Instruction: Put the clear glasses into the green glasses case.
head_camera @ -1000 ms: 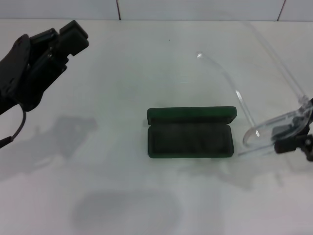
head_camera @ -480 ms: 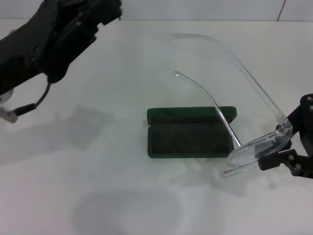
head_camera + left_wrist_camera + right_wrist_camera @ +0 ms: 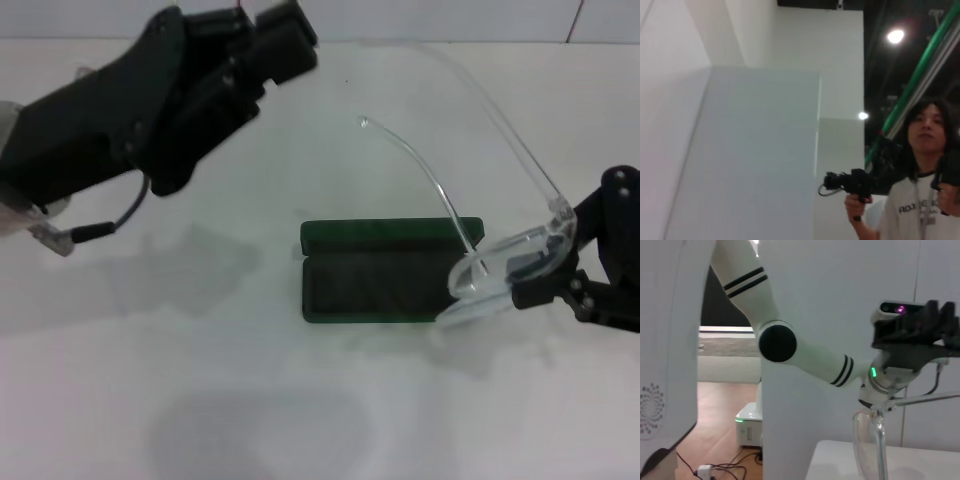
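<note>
Head view: right pincer (image 3: 530,285) clamped on the front of the clear glasses (image 3: 500,270), which have come in from the right over the last second — one lens now hangs over the right end of the green glasses case (image 3: 390,272), arms unfolded and pointing up and away. Case lies open on the counter (image 3: 300,400), lid back. Left pincer (image 3: 285,40) has swung in high over the far left; can't tell its fingers. Judgement: transport still under way — folding the arms, lowering and alignment remain.
</note>
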`<act>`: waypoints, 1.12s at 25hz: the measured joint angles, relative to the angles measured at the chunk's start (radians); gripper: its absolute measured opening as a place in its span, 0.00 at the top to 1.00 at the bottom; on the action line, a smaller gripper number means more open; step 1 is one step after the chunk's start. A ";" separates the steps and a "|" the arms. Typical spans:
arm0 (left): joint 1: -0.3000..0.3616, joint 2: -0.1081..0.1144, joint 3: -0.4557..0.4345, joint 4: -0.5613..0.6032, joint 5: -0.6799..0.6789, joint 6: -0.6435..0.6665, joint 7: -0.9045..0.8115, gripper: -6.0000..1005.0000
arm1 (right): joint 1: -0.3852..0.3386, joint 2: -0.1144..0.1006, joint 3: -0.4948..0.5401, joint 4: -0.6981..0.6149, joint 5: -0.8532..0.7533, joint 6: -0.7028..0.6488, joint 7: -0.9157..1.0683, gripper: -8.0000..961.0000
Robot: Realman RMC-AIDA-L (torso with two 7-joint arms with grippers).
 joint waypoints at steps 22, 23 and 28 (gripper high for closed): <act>0.062 -0.007 0.043 -0.111 -0.041 -0.160 0.021 0.92 | 0.117 0.009 -0.297 0.048 -0.102 0.371 -0.001 0.93; 0.064 -0.007 0.044 -0.114 -0.042 -0.160 0.021 0.92 | 0.117 0.009 -0.299 0.043 -0.101 0.380 -0.003 0.93; 0.061 -0.006 0.048 -0.135 -0.032 -0.161 0.022 0.92 | 0.118 0.012 -0.304 0.022 -0.090 0.403 -0.018 0.93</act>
